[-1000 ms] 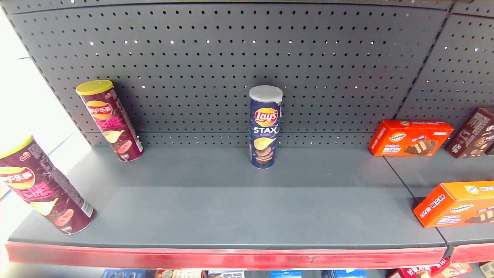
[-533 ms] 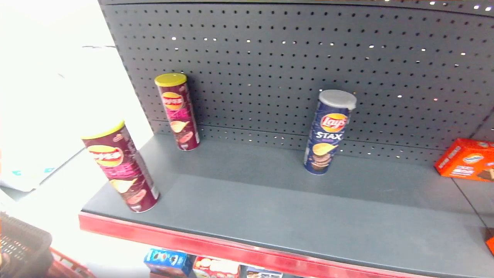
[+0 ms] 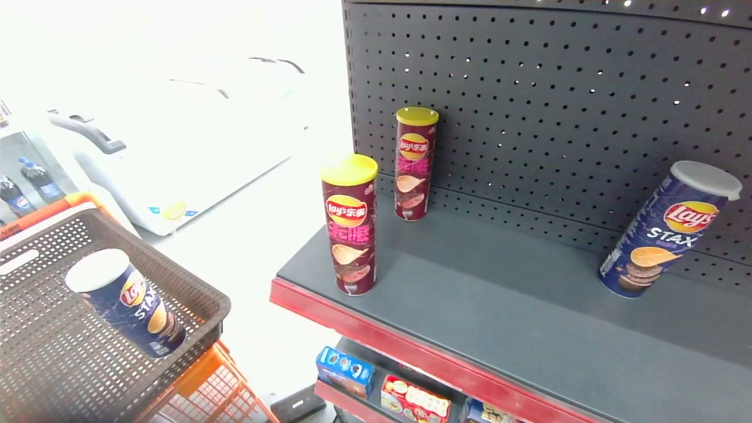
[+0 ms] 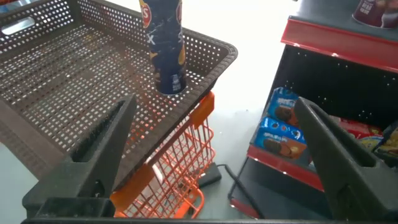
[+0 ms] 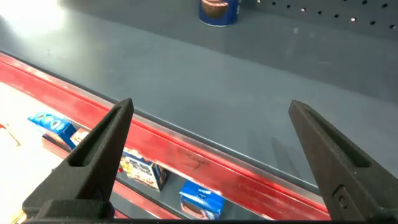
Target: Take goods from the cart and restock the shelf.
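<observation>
A navy chip can with a white lid [image 3: 126,302] stands in the brown mesh basket [image 3: 194,294] of the orange cart [image 3: 217,382], at the lower left. On the grey shelf [image 3: 499,305] stand two maroon chip cans with yellow lids, one at the front edge [image 3: 349,226], one by the pegboard [image 3: 414,163], and a navy can [image 3: 667,232] further right. My left gripper [image 4: 211,155] is open, hanging near the basket's corner, the navy can [image 4: 165,46] beyond it. My right gripper [image 5: 211,155] is open over the shelf's red front lip [image 5: 186,149], the navy can's base [image 5: 219,11] far ahead.
Snack boxes [image 3: 376,382] fill the lower shelf under the red lip. A white chest freezer [image 3: 176,153] stands behind the cart on the pale floor. Dark soda bottles [image 3: 32,179] show at the far left. A black cable [image 4: 242,186] lies on the floor by the cart.
The head camera has swung left: the shelf slid to the right of the picture, the orange boxes left the frame, and the cart with its navy can came into view.
</observation>
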